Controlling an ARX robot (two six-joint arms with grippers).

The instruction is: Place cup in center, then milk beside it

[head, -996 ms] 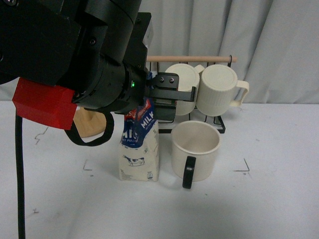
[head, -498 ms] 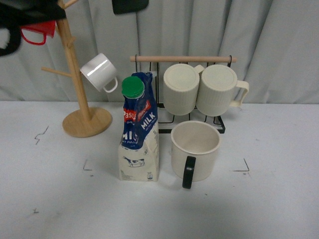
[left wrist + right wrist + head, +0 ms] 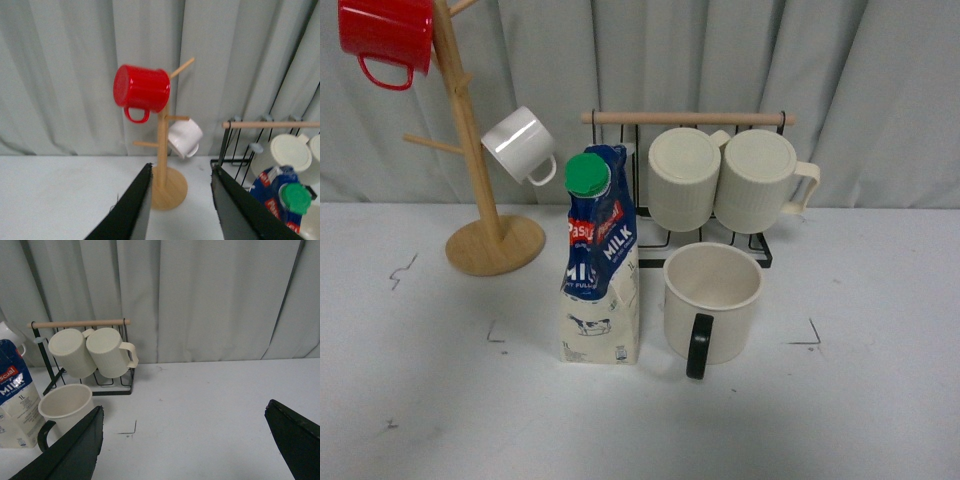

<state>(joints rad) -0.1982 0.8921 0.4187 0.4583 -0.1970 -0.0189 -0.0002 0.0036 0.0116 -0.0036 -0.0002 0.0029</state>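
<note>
The cup [image 3: 712,301], wide, cream and black-handled, stands upright on the white table [image 3: 880,400] with its handle toward me. The blue and white milk carton [image 3: 600,262] with a green cap stands upright close on its left, a small gap between them. Neither arm shows in the front view. My left gripper [image 3: 181,205] is open and empty, raised above the table, with the milk [image 3: 280,202] off to one side of it. My right gripper [image 3: 182,450] is wide open and empty over bare table, away from the cup [image 3: 64,407] and the milk [image 3: 17,402].
Behind the cup a black wire rack [image 3: 700,190] with a wooden bar holds two ribbed cream mugs [image 3: 720,180]. A wooden mug tree [image 3: 480,200] at the back left carries a red mug [image 3: 385,35] and a small white mug [image 3: 520,145]. Black corner marks [image 3: 808,335] lie on the table.
The left arm, which filled the front view by the milk carton's top a second ago, has lifted up and left, out of that view. The milk and the cup stand unmoved.
</note>
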